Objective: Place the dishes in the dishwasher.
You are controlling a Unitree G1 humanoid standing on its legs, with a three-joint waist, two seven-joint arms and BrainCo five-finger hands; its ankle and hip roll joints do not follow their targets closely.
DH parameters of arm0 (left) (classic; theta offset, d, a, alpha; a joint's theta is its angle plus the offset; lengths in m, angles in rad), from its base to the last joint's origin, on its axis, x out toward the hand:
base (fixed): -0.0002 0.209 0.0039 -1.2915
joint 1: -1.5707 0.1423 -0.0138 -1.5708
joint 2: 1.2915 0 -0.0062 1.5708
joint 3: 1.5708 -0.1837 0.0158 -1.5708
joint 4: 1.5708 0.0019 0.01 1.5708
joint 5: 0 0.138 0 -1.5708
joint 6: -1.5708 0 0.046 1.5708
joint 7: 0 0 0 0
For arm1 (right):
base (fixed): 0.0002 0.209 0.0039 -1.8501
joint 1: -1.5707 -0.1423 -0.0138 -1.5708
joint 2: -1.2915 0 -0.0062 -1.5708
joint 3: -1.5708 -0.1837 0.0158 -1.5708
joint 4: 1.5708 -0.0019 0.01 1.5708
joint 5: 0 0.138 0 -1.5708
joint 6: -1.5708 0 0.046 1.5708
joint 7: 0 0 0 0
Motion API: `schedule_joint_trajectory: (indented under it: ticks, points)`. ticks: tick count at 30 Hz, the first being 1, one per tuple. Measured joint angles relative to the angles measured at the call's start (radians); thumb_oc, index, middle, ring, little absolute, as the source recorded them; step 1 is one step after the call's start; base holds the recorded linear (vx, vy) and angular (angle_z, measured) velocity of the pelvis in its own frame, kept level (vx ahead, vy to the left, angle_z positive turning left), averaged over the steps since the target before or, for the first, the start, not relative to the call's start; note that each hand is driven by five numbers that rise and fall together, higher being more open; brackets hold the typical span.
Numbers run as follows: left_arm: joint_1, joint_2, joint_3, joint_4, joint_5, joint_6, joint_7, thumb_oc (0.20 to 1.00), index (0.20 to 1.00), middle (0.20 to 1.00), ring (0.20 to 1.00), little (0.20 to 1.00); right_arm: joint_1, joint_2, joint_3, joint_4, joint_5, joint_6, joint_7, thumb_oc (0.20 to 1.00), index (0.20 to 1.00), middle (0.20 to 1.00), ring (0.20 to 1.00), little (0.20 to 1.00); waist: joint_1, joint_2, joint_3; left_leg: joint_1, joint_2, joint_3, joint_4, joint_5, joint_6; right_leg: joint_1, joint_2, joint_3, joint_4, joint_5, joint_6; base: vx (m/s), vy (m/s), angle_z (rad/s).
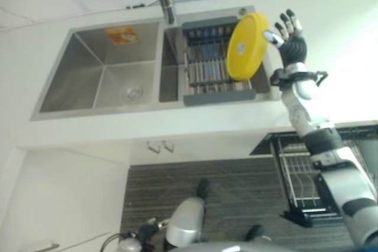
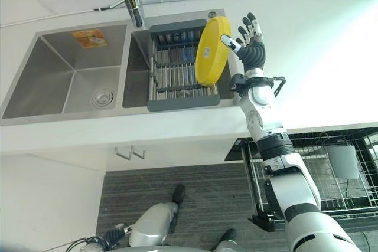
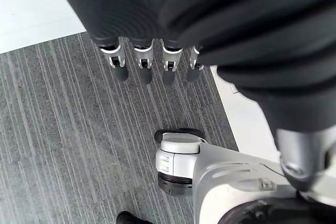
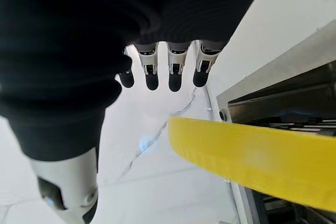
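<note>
We see a plain yellow plate [image 2: 212,51] over a dark grey rack [image 2: 180,66]. The sink [image 2: 65,75] is steel grey, the floor [image 3: 63,145] grey-striped.

Bright, even light fills the scene. The white counter [image 2: 319,45] washes out to glare at the right, strongest in the left eye view, which looks hazier than the right eye view. The steel sink [image 2: 65,75] shows soft grey reflections and shaded inner walls. Below the counter edge the striped floor [image 2: 195,199] lies in dimmer light. In the right wrist view the yellow plate [image 4: 262,158] is blurred from closeness.
</note>
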Motion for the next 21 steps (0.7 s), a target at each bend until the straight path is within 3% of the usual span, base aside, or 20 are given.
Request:
schedule_joint_trajectory:
  ticks: [9, 21]
  points:
    - [-0.001, 0.000, 0.000, -0.007, 0.000, 0.006, 0.006, 1.000, 1.000, 1.000, 1.000, 1.000, 0.000, 0.001, 0.001, 0.000, -0.006, 0.004, 0.002, 1.000, 1.000, 1.000, 1.000, 1.000, 0.000, 0.000, 0.000, -0.011, 0.002, 0.000, 0.001, 0.001, 0.000, -0.021, -0.002, 0.008, 0.017, -0.001, 0.001, 0.00, 0.001, -0.01]
    - [-0.031, 0.001, -0.003, -0.042, 0.000, 0.006, 0.014, 1.000, 1.000, 1.000, 1.000, 1.000, 0.000, 0.002, 0.003, 0.004, -0.021, 0.025, 0.023, 1.000, 1.000, 1.000, 1.000, 1.000, 0.001, 0.006, 0.058, -0.037, 0.001, -0.002, 0.023, 0.002, 0.001, -0.039, -0.006, 0.007, 0.033, -0.002, 0.000, 0.00, 0.001, 0.00]
